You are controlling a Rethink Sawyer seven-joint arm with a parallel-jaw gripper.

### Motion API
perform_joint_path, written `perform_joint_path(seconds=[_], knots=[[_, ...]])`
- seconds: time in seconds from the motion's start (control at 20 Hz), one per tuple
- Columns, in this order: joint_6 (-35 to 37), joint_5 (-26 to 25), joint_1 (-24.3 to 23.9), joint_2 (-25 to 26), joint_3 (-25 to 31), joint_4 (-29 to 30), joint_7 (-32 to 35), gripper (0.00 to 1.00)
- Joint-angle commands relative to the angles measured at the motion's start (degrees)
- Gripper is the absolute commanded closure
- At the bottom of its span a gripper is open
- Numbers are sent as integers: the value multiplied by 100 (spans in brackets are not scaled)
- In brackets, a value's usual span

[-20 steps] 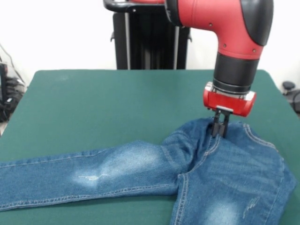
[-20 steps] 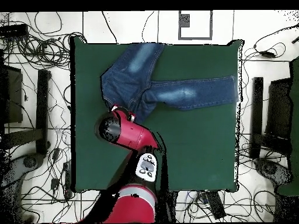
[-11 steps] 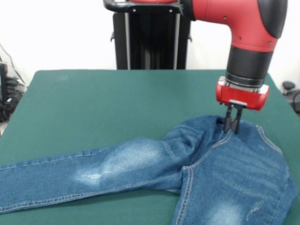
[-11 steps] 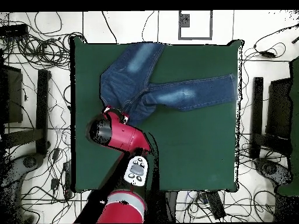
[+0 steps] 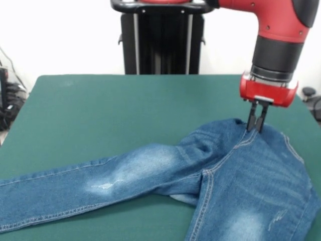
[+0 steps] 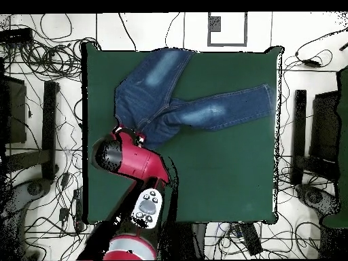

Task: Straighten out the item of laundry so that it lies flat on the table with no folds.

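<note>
Your black two-fingered gripper (image 5: 256, 124) under the red wrist block has its jaws nearly together, pinching the faded blue denim jeans (image 5: 241, 175) at the crotch seam. The jeans lie on the dark green cloth-topped table (image 5: 115, 110); in your overhead view they spread as a V (image 6: 170, 109), one leg reaching the table's edge, the fabric bunched and creased near the grip.

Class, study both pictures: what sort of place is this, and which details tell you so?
Most likely a robotics lab or test room. A red arm's gripper pinches jeans on a green-topped table, and loose cables lie across the pale floor all round it.
</note>
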Motion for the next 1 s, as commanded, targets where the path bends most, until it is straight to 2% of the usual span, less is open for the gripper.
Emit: perform_joint_path(seconds=[0.05, 0.45, 1.0], knots=[[1318, 357, 355, -14, 218, 458, 1860, 100], [1504, 304, 225, -263, 177, 627, 1647, 100], [1868, 119, -228, -588, 257, 776, 1202, 100]])
